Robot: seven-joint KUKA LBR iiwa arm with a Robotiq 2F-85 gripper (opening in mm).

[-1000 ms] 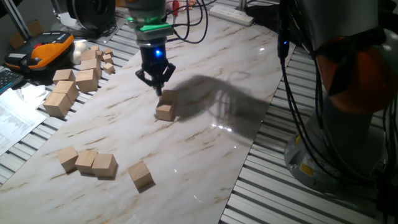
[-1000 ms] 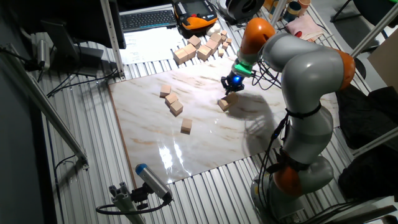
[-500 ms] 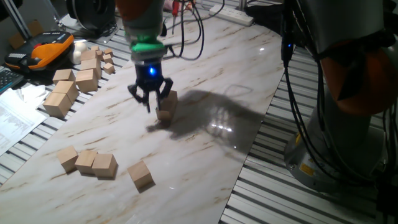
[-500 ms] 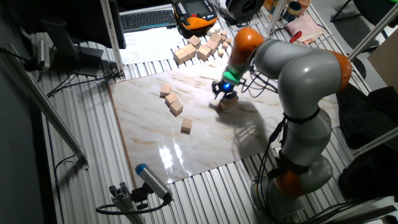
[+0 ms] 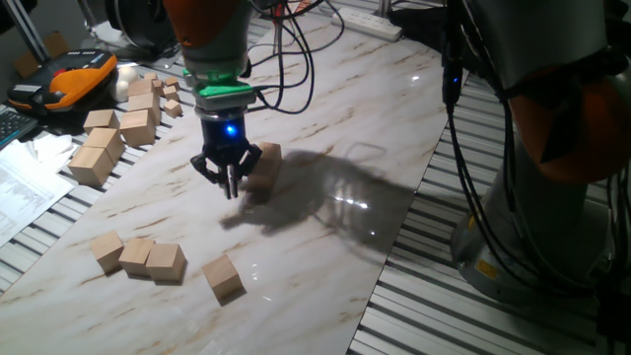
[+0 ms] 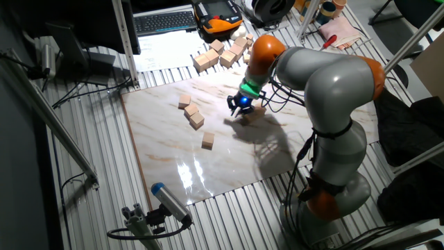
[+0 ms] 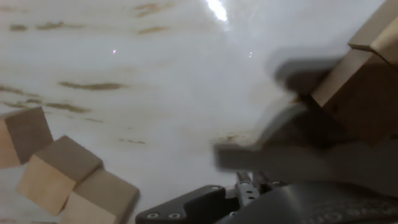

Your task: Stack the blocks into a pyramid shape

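We see the gripper (image 5: 230,177), jaws nearly closed and empty, has swung off the two-block stack (image 5: 264,166) toward the row of three blocks (image 5: 138,255).

Bigger pale wooden blocks (image 5: 99,158) beside an orange device (image 5: 74,79), keyboard (image 6: 165,21) beyond.

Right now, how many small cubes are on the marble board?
6. Three sit in a row at the front left, one lies alone just right of them, and two sit together behind the gripper, partly hidden.
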